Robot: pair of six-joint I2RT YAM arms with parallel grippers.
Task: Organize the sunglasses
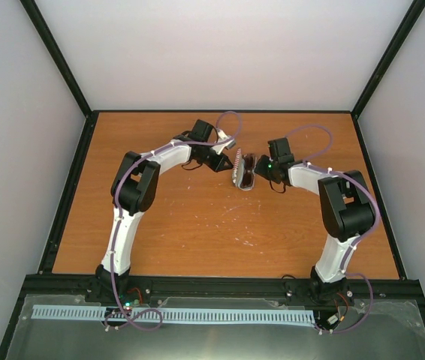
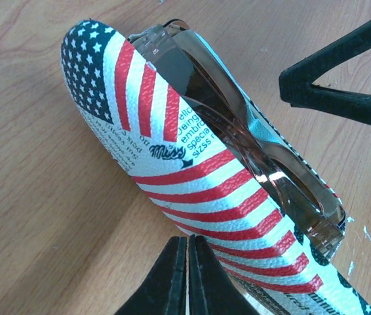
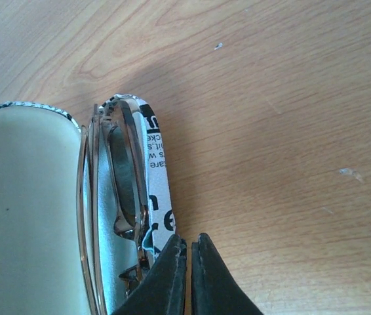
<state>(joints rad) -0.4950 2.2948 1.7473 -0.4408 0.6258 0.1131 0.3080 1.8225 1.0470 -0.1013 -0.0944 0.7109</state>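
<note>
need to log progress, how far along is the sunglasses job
Done: the sunglasses already lie inside the flag-patterned case. In hand: the left gripper and the right gripper are both shut, tips close beside the case, with nothing between the fingers. Left: the lid stands open, so it likely needs pressing closed.

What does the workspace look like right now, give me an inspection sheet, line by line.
Surface: wooden table, a few pale flecks.
Job's things: sunglasses folded inside the open flag-patterned case, mid-table.
Clutter: nothing seen.
Grippers: left gripper and right gripper both shut, on either side of the case.
Cables: purple cables arch clear of the case.
Surroundings: white walls, black frame.
</note>
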